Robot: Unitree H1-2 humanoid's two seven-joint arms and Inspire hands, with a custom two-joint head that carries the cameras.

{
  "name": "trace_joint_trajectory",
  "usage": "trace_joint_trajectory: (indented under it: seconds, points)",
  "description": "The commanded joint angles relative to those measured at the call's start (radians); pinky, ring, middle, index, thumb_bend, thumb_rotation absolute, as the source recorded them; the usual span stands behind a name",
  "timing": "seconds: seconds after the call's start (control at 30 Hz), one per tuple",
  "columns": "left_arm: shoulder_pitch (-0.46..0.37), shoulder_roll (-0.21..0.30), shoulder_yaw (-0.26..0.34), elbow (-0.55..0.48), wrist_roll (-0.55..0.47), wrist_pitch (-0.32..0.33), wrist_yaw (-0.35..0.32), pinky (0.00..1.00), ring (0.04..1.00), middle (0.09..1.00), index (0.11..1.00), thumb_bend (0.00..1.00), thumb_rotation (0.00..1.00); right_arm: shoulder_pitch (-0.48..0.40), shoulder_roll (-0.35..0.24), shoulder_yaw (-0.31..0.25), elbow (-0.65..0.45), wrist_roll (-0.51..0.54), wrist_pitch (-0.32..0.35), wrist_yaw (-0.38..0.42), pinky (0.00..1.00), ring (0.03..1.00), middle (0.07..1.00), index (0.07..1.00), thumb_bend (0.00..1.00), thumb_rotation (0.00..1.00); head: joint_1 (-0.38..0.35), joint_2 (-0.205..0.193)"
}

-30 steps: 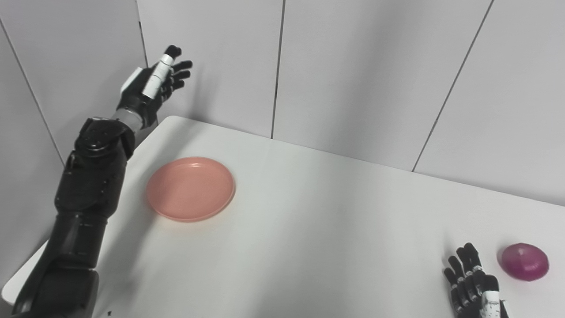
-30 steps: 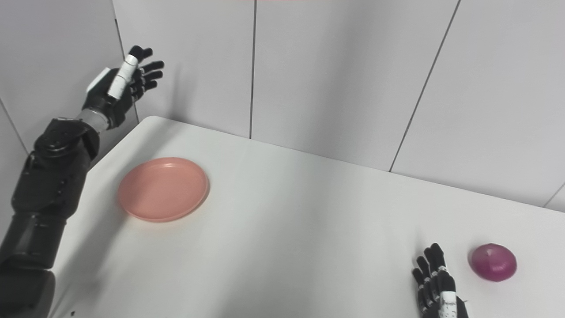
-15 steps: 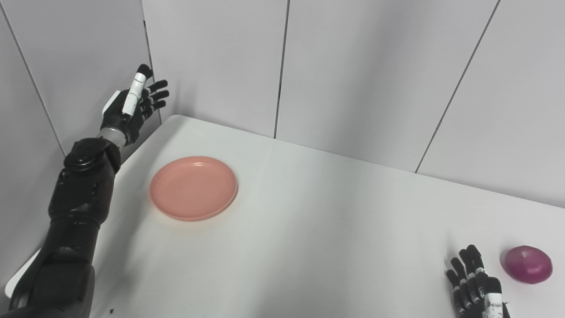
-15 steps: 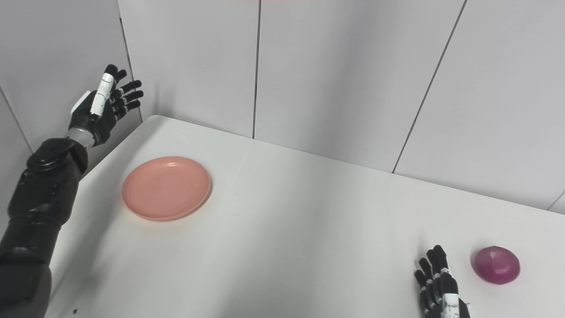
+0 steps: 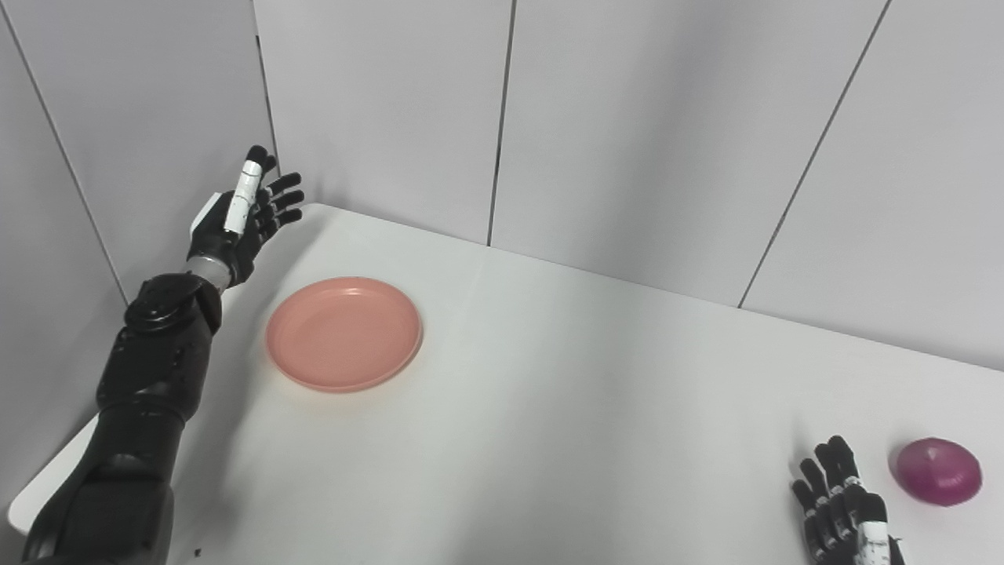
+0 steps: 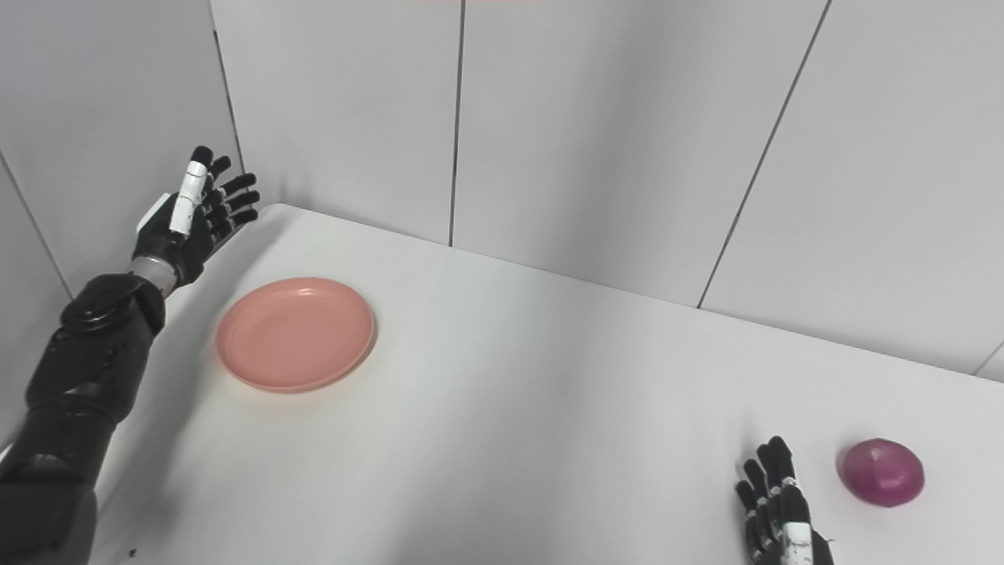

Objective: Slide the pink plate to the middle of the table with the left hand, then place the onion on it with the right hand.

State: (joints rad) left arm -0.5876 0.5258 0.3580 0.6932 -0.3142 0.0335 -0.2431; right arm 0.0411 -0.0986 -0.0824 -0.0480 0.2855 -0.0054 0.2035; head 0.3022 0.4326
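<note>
With our left robot hand (image 5: 243,220) spread wide, empty, beyond the pink plate (image 5: 343,333)—a glancing push risks skidding it off the desk (image 5: 549,408).

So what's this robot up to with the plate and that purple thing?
Nothing is being held yet. The left hand hovers open near the table's far left corner, beside the pink plate but not touching it. The plate sits left of the middle. The right hand waits open at the near edge, next to the onion.
</note>
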Motion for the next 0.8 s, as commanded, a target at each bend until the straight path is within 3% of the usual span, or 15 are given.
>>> trace_joint_trajectory:
  seconds: [0.0, 0.17, 0.33, 0.67, 0.77]
  points:
    - [-0.028, 0.019, 0.007, 0.01, -0.019, -0.057, -0.028, 0.89, 0.873, 0.868, 0.976, 0.94, 0.86, 0.076, 0.013, 0.005, 0.095, -0.001, -0.021, 0.006, 1.0, 1.0, 1.0, 1.0, 0.83, 0.87, 0.001, 0.001]
    - [-0.03, 0.014, 0.003, 0.138, -0.036, -0.127, -0.08, 0.87, 0.869, 0.869, 0.971, 0.94, 0.84, 0.074, 0.012, 0.002, 0.103, 0.003, -0.025, 0.009, 1.0, 1.0, 1.0, 1.0, 0.83, 0.87, -0.003, 0.002]
    - [-0.035, 0.007, -0.003, 0.243, -0.025, -0.188, -0.079, 0.76, 0.805, 0.814, 0.918, 0.99, 0.82, 0.076, 0.009, 0.001, 0.101, 0.003, -0.024, 0.011, 1.0, 1.0, 1.0, 1.0, 0.84, 0.87, -0.002, 0.007]
    - [-0.025, 0.005, -0.003, 0.302, -0.027, -0.23, -0.074, 0.71, 0.768, 0.802, 0.892, 0.98, 0.8, 0.077, 0.008, 0.001, 0.095, 0.002, -0.014, 0.007, 1.0, 1.0, 1.0, 1.0, 0.85, 0.86, 0.0, 0.014]
    - [-0.011, 0.0, -0.001, 0.297, -0.038, -0.225, -0.096, 0.74, 0.792, 0.813, 0.913, 0.94, 0.81, 0.079, 0.003, 0.003, 0.095, -0.002, -0.014, 0.009, 1.0, 1.0, 1.0, 1.0, 0.84, 0.87, -0.001, 0.015]
